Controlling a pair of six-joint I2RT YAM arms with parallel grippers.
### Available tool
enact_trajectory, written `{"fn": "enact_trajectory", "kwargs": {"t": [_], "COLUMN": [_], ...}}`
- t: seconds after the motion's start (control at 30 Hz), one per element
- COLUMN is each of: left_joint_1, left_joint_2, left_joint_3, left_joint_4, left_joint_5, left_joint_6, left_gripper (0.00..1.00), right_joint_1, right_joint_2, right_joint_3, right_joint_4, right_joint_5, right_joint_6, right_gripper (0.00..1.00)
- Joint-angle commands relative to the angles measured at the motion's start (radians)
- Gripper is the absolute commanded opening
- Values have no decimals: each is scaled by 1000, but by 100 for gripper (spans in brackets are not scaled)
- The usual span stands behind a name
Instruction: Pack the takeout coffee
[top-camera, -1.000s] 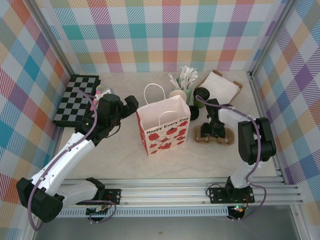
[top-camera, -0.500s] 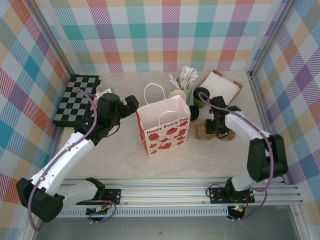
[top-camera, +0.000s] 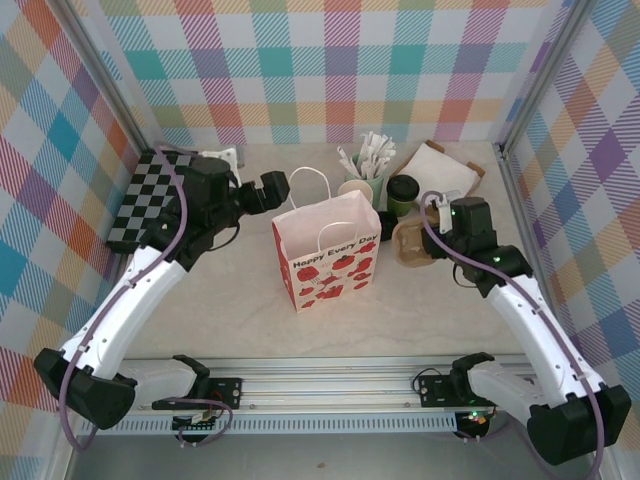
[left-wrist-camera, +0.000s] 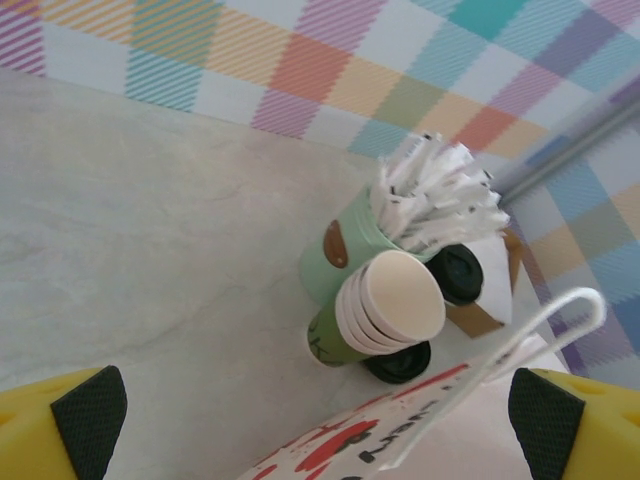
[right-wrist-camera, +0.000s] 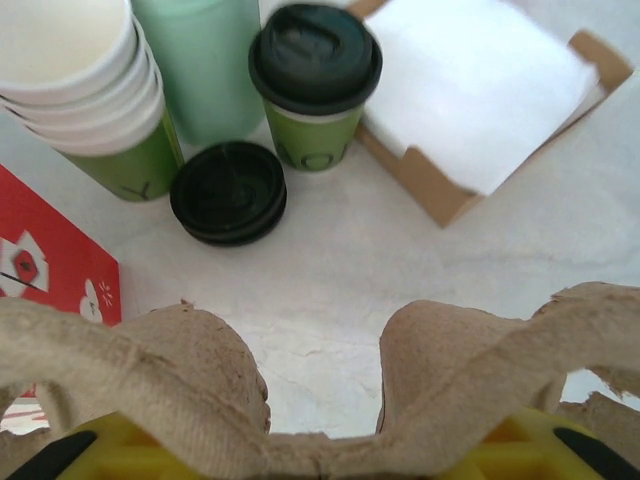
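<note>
Top: takeout coffee (top-camera: 403, 192) stands upright on the bench (top-camera: 240, 300), far-right of the paper bag (top-camera: 328, 255), just beside the cutlery cup (top-camera: 365, 185). Left wrist: left fingers (left-wrist-camera: 88, 418) spread wide above the bag's edge. Right wrist: right fingers (right-wrist-camera: 520, 455) hold a cardboard cup carrier (right-wrist-camera: 300, 380) — coffee just beyond it, lid on.

Pastel plaid walls (top-camera: 340, 60) enclose a pale, marbled tabletop (top-camera: 240, 300) under even light; a slotted aluminium rail (top-camera: 340, 385) runs along its near edge.
</note>
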Motion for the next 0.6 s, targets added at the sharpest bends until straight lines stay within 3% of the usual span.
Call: {"fn": "enact_trajectory", "kwargs": {"t": [0.0, 0.17, 0.37, 0.57], "left_joint_1": [41, 100, 104, 103], "left_joint_2": [21, 48, 152, 234], "left_joint_3": [66, 126, 267, 349], "left_joint_4": [-21, -26, -155, -227], "left_joint_5": [177, 395, 628, 683], "left_joint_6": [124, 216, 363, 411], "left_gripper": [100, 100, 100, 99], "right_joint_1": [4, 4, 4, 4], "right_joint_2": [-33, -3, 166, 357], "right_joint_3": [106, 278, 604, 872], "right_joint_4": [-5, -62, -206, -294], "right_joint_5": [-35, -110, -355, -665], "right_joint_6": [-53, 13, 148, 266], "right_gripper": [39, 38, 37, 37]}}
